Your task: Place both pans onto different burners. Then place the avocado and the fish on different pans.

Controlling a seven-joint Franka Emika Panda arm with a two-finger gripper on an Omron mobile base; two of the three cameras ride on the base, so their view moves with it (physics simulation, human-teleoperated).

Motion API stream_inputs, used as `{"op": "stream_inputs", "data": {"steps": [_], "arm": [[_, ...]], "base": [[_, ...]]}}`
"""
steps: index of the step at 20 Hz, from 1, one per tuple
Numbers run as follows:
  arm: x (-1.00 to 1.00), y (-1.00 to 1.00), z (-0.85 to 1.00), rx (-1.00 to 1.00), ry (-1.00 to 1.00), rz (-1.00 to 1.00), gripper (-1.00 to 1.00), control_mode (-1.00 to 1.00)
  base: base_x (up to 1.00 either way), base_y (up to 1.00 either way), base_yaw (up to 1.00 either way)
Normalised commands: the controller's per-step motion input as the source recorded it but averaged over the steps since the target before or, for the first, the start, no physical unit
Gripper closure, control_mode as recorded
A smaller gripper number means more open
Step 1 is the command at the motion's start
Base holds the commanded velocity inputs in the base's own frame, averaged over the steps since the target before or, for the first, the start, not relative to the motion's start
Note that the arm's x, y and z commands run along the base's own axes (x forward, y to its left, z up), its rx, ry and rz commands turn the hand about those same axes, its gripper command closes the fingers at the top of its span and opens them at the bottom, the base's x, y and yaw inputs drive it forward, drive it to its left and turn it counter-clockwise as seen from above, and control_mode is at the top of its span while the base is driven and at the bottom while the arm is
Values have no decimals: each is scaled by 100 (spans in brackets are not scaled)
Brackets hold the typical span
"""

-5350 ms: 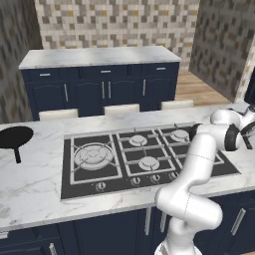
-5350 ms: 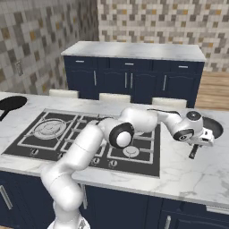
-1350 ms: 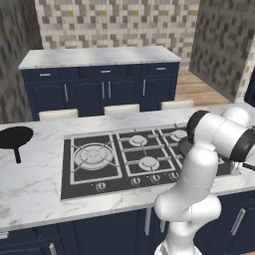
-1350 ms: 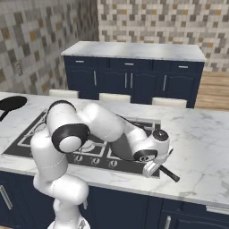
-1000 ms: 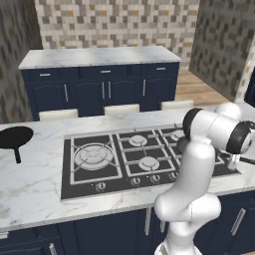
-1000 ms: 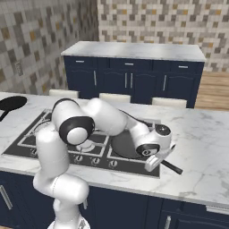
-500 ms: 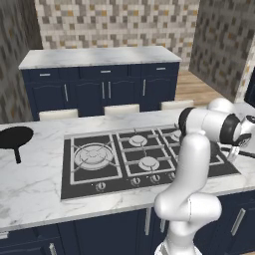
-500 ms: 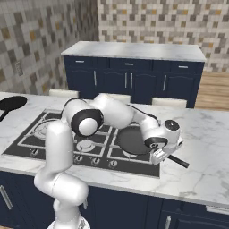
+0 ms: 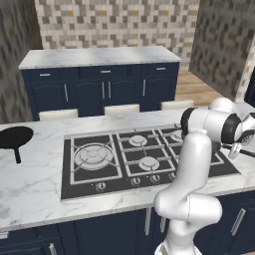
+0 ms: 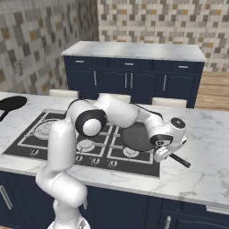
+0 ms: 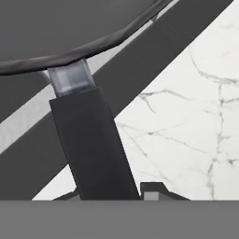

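Right base view gives you the layout. Far left, one pan (image 10: 12,103) lies on the marble counter (image 10: 210,147), well apart from the cooktop (image 10: 53,150). Moving right, past the large burner (image 10: 44,129), the second pan (image 10: 136,136) sits over the right-hand burners, its handle (image 10: 179,159) sticking out over the counter. The gripper (image 10: 166,153) is clenched on that handle; in the hand view the handle (image 11: 91,140) runs straight down between the finger tips. You look to be on the first step, setting this pan on a burner. Whether it rests on the grate or hangs just above, you cannot tell. Next, judge it centred, lower, let go, then go left for the other pan. Avocado and fish come later.
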Motion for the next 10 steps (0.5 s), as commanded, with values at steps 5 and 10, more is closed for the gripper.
{"op": "stream_inputs", "data": {"steps": [5, 10], "arm": [[-28, 2, -19, 0, 3, 10, 100, -100], [9, 21, -12, 0, 7, 6, 100, -100]], "base": [[0, 0, 0], [0, 0, 0]]}}
